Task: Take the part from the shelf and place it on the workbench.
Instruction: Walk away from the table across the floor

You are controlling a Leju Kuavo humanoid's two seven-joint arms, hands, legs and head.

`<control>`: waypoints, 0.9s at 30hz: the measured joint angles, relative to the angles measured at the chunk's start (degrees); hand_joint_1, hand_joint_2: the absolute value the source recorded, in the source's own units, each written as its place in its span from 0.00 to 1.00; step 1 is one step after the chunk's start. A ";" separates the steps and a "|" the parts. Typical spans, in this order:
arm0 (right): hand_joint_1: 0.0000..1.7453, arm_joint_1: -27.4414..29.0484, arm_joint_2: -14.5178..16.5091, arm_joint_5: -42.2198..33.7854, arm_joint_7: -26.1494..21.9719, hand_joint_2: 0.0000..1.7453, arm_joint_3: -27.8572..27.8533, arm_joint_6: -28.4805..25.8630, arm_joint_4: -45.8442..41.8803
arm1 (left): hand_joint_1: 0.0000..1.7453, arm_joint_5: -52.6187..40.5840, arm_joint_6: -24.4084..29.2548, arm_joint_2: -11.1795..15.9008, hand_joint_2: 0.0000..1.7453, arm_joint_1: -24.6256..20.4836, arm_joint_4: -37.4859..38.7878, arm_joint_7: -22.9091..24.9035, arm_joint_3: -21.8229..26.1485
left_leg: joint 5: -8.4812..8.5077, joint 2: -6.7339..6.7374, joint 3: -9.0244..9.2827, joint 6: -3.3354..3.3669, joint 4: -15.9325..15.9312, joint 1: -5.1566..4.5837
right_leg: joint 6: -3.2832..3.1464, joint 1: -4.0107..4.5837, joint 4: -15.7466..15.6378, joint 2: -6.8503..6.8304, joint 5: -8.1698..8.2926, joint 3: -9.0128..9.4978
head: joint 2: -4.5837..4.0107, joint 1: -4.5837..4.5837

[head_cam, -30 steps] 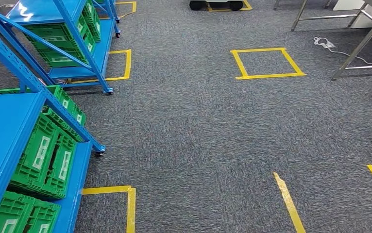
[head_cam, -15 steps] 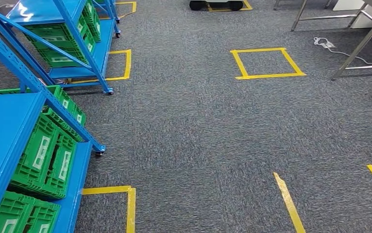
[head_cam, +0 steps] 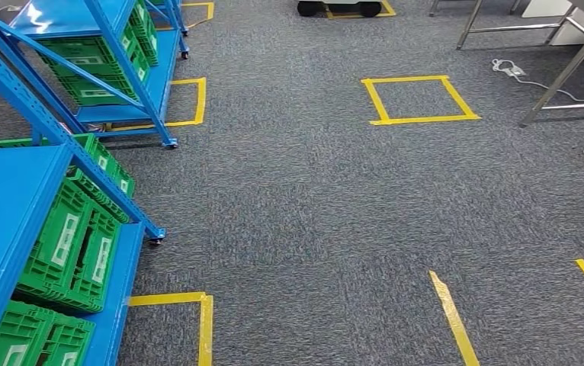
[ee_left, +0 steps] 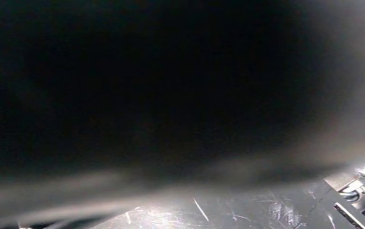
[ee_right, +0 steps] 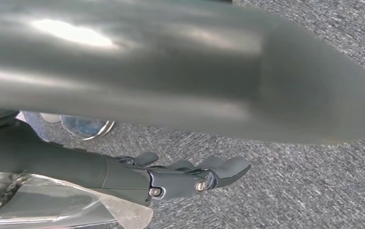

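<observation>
Blue shelf [head_cam: 14, 198] holds green crates [head_cam: 75, 252]; right robot hand [ee_right: 190, 177] fingers extended, holding nothing.

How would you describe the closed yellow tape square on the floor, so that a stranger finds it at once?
Start from the grey carpet between the blue shelves and the metal table legs. The tape square lies far ahead, near those legs. It alone has all four sides; the other yellow tape marks are open corners or single strips.
</observation>
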 joint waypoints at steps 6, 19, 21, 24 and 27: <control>0.00 -0.17 -0.15 -0.04 0.00 0.00 0.03 -0.07 0.00 | 0.00 0.38 0.01 -0.07 0.00 0.03 -0.13 0.15 -0.68 | 0.66 0.84 1.23 1.25 -2.23 0.48 | 1.04 0.06 6.61 -1.68 -4.52 -3.42 | 0.00 0.31; 0.00 -0.16 -0.45 -0.14 -0.16 0.00 0.45 -0.44 0.24 | 0.00 1.31 -0.20 0.04 0.00 -0.01 -0.21 0.53 -1.94 | -2.16 1.64 1.20 -1.56 0.70 0.84 | 0.00 -0.81 1.07 -1.77 -0.17 -0.59 | 0.00 0.11; 0.00 -0.12 -0.46 -0.16 -0.19 0.00 0.48 -0.49 0.24 | 0.00 1.41 -0.23 0.01 0.00 -0.17 -0.29 0.55 -2.21 | -5.02 3.40 -1.54 -1.72 6.45 0.85 | -0.74 -0.54 0.99 -2.37 -0.39 -0.28 | 0.00 -0.10; 0.00 0.01 -0.46 -0.17 -0.19 0.00 0.51 -0.49 0.24 | 0.00 1.49 -0.26 0.01 0.00 -0.20 -0.32 0.56 -2.41 | -8.22 4.39 -7.29 -1.33 16.93 0.70 | -1.41 0.16 1.00 -3.23 -0.93 0.18 | 0.00 -0.16; 0.00 0.06 -0.45 -0.20 -0.19 0.00 0.52 -0.50 0.25 | 0.00 1.67 -0.22 0.03 0.00 -0.13 -0.34 0.64 -2.55 | -2.68 4.55 -5.45 0.02 11.28 -0.09 | -1.60 0.60 0.98 -3.56 -1.73 1.29 | 0.00 -0.15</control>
